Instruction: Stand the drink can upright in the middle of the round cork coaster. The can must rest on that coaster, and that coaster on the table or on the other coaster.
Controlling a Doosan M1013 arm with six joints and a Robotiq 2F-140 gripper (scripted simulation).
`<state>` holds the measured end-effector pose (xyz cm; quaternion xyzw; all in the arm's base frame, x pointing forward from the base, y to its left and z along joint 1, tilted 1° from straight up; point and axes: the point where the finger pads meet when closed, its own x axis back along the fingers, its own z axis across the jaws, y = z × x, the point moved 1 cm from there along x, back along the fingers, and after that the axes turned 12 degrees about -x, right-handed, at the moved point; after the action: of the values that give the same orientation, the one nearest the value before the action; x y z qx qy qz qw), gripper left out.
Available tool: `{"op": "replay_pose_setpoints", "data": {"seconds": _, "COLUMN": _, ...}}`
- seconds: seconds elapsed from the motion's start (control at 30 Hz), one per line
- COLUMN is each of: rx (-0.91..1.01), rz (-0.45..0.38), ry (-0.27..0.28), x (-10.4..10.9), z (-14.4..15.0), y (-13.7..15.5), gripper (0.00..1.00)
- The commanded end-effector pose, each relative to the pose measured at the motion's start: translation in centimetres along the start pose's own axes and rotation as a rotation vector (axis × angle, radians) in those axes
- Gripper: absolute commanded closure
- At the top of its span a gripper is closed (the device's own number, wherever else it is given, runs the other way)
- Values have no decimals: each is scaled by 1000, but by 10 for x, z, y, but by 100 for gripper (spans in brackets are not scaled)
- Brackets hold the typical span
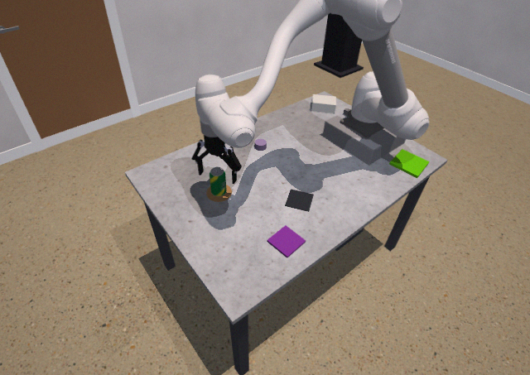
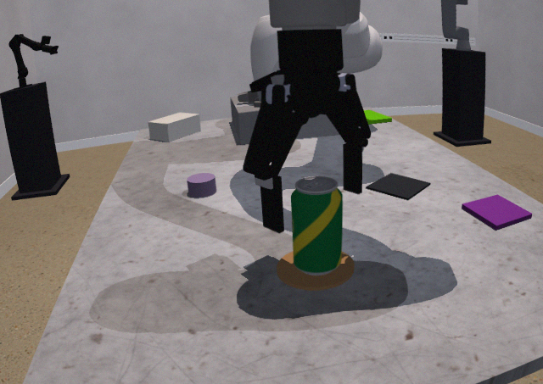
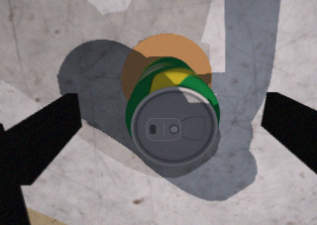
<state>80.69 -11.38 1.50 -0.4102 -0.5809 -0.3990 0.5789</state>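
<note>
The green drink can with a yellow stripe stands upright on the round cork coaster, which lies flat on the grey table. The can sits roughly at the coaster's middle, and cork rim shows around its base. My gripper is open wide and straddles the can's upper half. Both fingers stand clear of the can's sides, with table showing in the gaps in the wrist view.
A purple puck sits behind the can. A black square tile, a purple tile and a green tile lie to the right. A beige block stands near the arm's base.
</note>
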Motion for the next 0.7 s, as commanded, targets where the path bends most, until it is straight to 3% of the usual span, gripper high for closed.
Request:
{"op": "replay_pose_setpoints", "data": {"seconds": 0.0, "rx": 0, "rz": 3, "ry": 0, "x": -2, "z": -2, "y": -4, "gripper": 0}}
{"op": "replay_pose_setpoints", "data": {"seconds": 0.57, "rx": 0, "rz": 3, "ry": 0, "x": -2, "z": -2, "y": -4, "gripper": 0}}
{"op": "replay_pose_setpoints", "data": {"seconds": 0.67, "rx": 1, "rz": -2, "ry": -2, "x": 23, "z": -4, "y": -2, "gripper": 0}}
